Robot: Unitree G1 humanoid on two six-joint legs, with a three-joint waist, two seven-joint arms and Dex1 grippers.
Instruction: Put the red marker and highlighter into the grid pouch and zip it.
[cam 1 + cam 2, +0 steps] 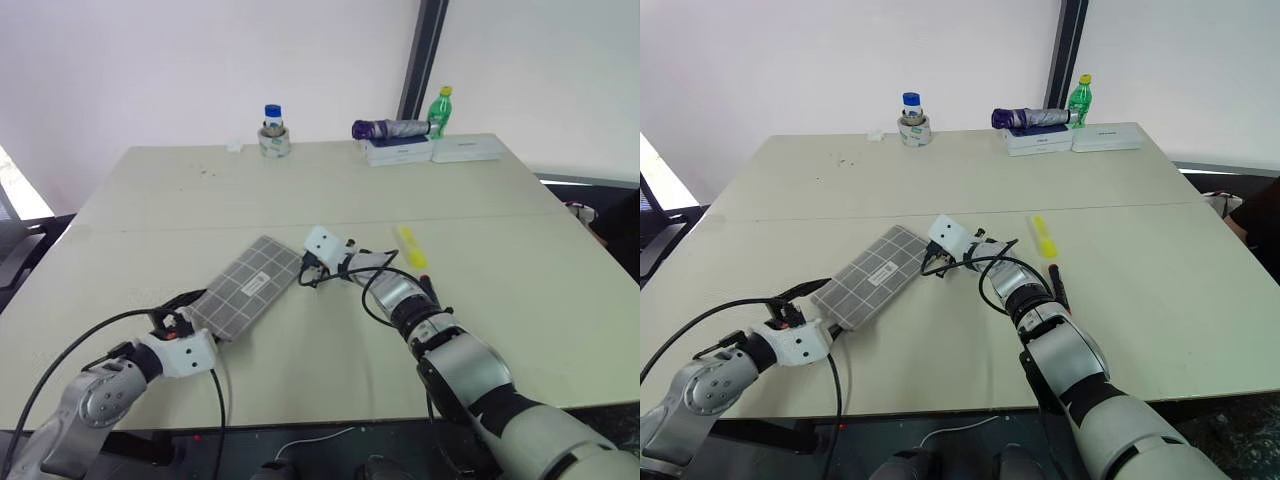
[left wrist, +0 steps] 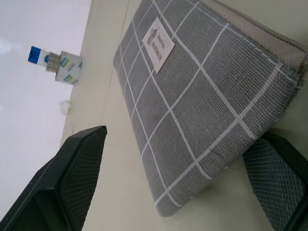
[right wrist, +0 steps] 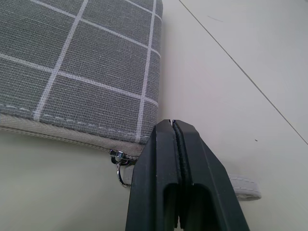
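Right gripper: fingers pressed together on the pale pull tab of the grid pouch, at the corner where the zipper slider and ring sit. Left gripper: jaws spread wide, one finger on either side of the pouch's near corner, neither finger clearly touching the fabric.

The step in hand appears to be working the zipper. To do it well, the left fingers should close on the near corner first so the pouch is anchored; the right gripper should then pull along the line of the zipper edge, low and parallel to the table, so the slider runs rather than the whole pouch sliding or lifting.

The highlighter lies on the table just beyond the right forearm, well apart from the pouch. A dark slim object beside the right wrist may be the red marker; this cannot be told with certainty.

Surface: pale table, two panels joined by a seam. At its far edge stand a blue-capped jar, a folded purple umbrella on white boxes, and a green bottle. White walls behind.
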